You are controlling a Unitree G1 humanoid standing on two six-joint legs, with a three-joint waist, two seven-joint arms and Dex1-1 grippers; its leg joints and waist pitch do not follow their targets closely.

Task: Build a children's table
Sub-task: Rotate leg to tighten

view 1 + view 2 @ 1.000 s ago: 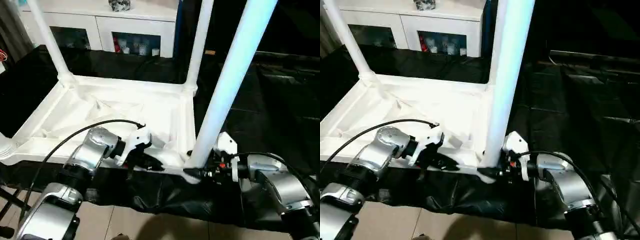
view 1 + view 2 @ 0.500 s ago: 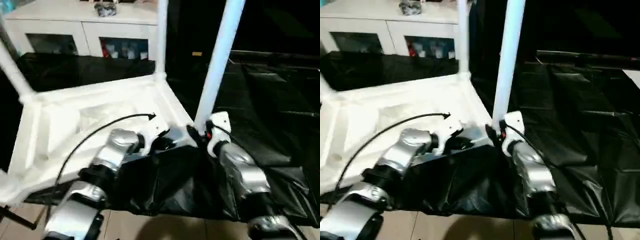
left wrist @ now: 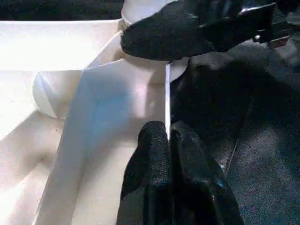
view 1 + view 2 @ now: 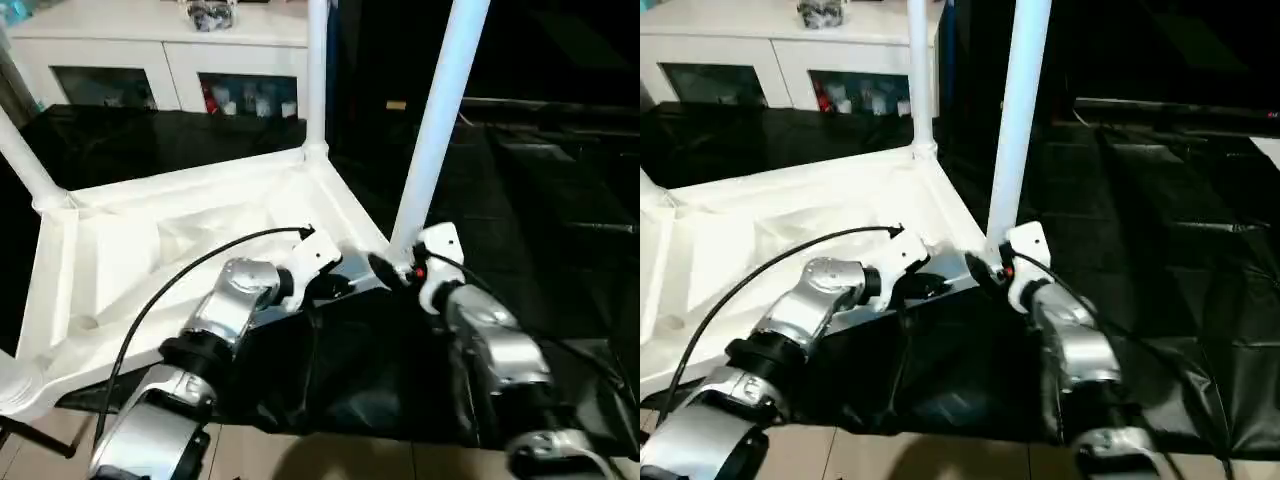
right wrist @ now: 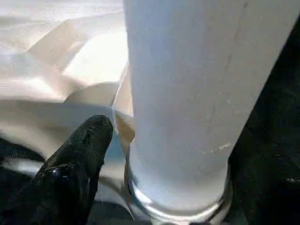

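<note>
A: The children's table (image 4: pixel 180 240) lay upside down on the black-sheeted bench (image 4: pixel 540 200), legs up. Any writing?

B: None legible. A white cabinet (image 4: pixel 150 50) stood at eleven o'clock.

A: Jaws?

B: Left gripper (image 3: pixel 168 140) pinched the table's rim, jaws together; right gripper (image 4: pixel 385 270) sat by the near leg (image 4: pixel 440 120), jaws apart.

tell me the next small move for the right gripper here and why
Probably close the right gripper on the near leg again and turn it, to keep screwing it in: that leg stands upright in its corner socket, while the left gripper pinches the tabletop rim to steady it.
</note>
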